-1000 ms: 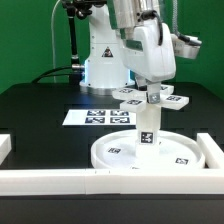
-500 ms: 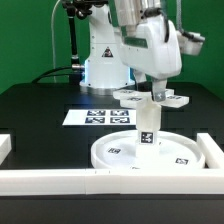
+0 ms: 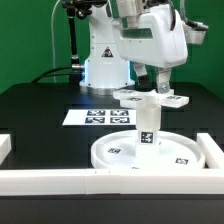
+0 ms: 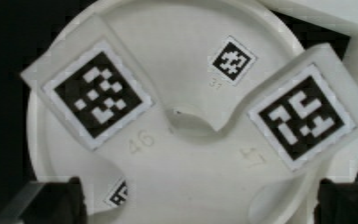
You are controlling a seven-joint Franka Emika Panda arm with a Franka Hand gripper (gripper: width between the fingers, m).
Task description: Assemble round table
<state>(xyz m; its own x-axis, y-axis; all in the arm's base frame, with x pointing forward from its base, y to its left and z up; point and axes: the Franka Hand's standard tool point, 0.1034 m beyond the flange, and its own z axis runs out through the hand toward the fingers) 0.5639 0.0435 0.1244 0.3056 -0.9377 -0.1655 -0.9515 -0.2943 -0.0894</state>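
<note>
- Green wall at the back and a black table [image 3: 40, 110] in front make the scene; the marker board [image 3: 98, 117] lies flat on the table behind the furniture, and white border bars [image 3: 50, 180] close the near side.
- The large flat disc [image 3: 185, 158] lies on the table, between the marker board and the front bar.
- The short cylinder leg [image 3: 148, 128] stands upright on the middle of this disc, and I see no lean in it.
- The cross-shaped piece [image 3: 150, 98] sits on the top of the leg, its arms spread about level (in the wrist view its tags fill most of the picture, with the disc under them).
- The arm [image 3: 150, 40] hangs directly above the cross-shaped piece. The jaws hold nothing, and they seem to stand spread and just clear of the piece, though the wrist view shows only the two dark fingertips, wide apart at the edge, so I am not fully sure.
- By my judgement the task is near its end: all three parts are stacked in their places, and no loose part lies on the table.
- What may be left is to turn the cross-shaped piece tight on the leg, because the pictures do not show if the joints are fully seated.
</note>
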